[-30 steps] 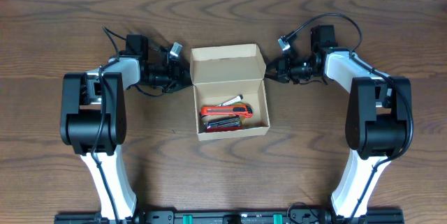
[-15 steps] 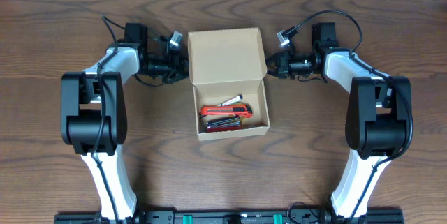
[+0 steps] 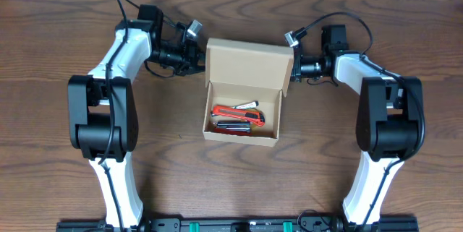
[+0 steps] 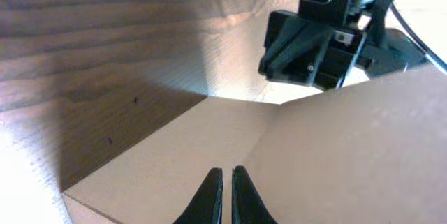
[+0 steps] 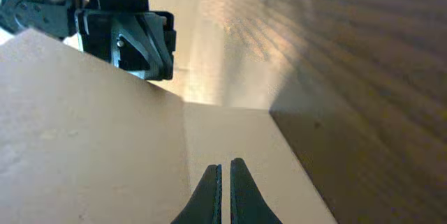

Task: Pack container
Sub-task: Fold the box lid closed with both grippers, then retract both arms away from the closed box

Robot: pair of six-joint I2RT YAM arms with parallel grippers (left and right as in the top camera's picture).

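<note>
Here, container [image 3: 246, 62] flap flanked, left fingers [image 4: 209, 199] and right fingers [image 5: 208, 197] clenched empty, at its side edges.

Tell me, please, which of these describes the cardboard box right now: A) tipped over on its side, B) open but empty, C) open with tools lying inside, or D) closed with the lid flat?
C: in the overhead view the container stands with its lid flap raised, and a red cutter lies inside beside some darker slim items.
</note>
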